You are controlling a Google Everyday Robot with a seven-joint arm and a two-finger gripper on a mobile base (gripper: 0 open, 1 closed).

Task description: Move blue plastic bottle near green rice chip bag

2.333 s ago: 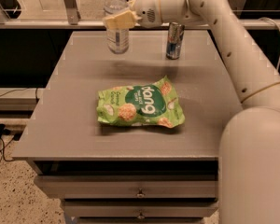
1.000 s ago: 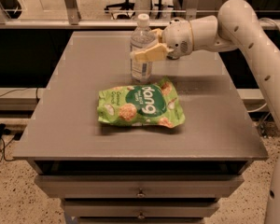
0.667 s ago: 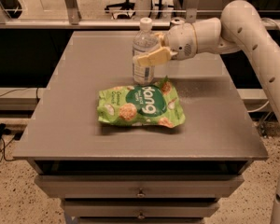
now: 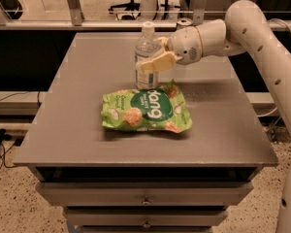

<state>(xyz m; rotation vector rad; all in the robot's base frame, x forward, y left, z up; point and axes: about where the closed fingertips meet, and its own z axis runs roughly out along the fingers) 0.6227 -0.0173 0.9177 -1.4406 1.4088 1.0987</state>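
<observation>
so the tool [image 4: 153, 63] is letting go of the upright blue plastic bottle [image 4: 144, 43], just behind the green rice chip bag [image 4: 145, 111]

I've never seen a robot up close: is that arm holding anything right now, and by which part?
No, the gripper is letting go of the blue plastic bottle, around its middle, just behind the green rice chip bag.

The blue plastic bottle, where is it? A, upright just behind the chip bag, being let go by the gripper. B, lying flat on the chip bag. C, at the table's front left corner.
A: the blue plastic bottle is upright just behind the green rice chip bag, with the gripper letting go of it.
</observation>
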